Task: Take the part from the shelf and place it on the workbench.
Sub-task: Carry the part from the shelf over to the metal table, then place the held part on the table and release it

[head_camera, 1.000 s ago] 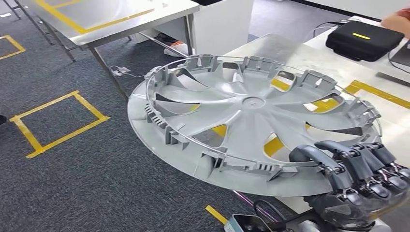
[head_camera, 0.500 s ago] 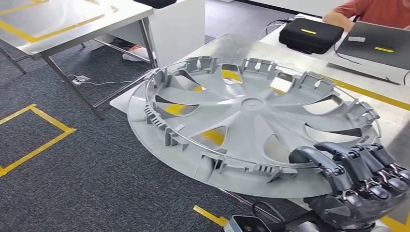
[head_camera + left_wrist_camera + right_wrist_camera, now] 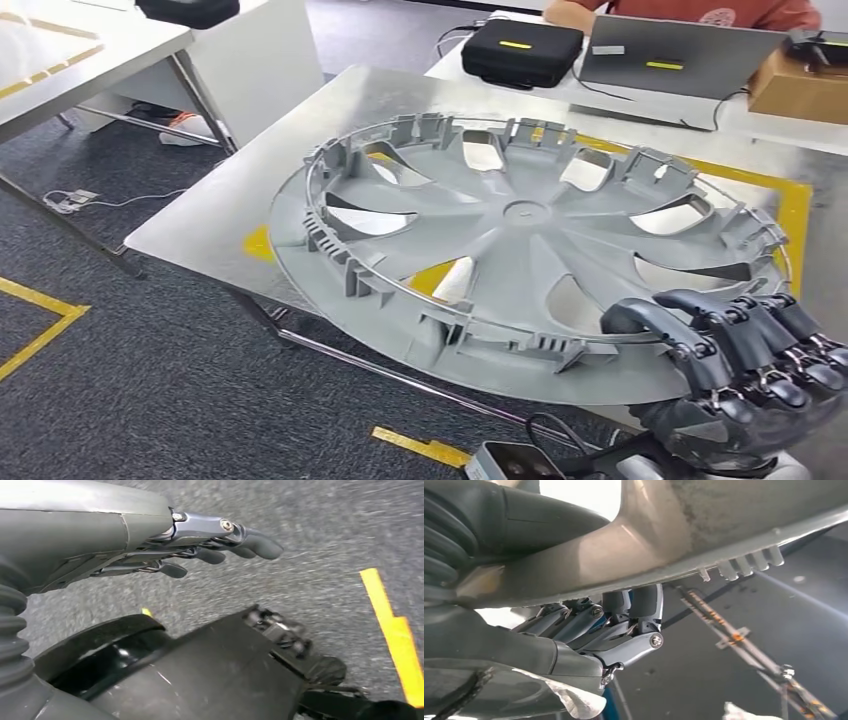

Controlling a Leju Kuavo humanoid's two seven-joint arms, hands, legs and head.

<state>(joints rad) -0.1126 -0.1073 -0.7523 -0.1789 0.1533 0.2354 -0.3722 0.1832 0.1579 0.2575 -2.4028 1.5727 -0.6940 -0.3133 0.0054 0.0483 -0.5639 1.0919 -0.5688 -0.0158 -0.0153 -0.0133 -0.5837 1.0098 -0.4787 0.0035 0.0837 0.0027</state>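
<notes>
The right robot hand [image 3: 735, 355] is gripping the near rim of the grey wheel cover [image 3: 520, 250], holding it roughly level out in front of itself above the steel desk [image 3: 300, 130], while the left robot hand [image 3: 210, 542] is hanging empty, fingers loosely extended over the carpet.

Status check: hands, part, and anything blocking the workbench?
Right hand grips wheel cover rim. Left hand hangs free. Cover held over workbench, not set down. Nothing in the way.

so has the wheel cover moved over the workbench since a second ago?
Yes. The wheel cover, held by the right hand, now hangs further over the workbench than earlier.
</notes>
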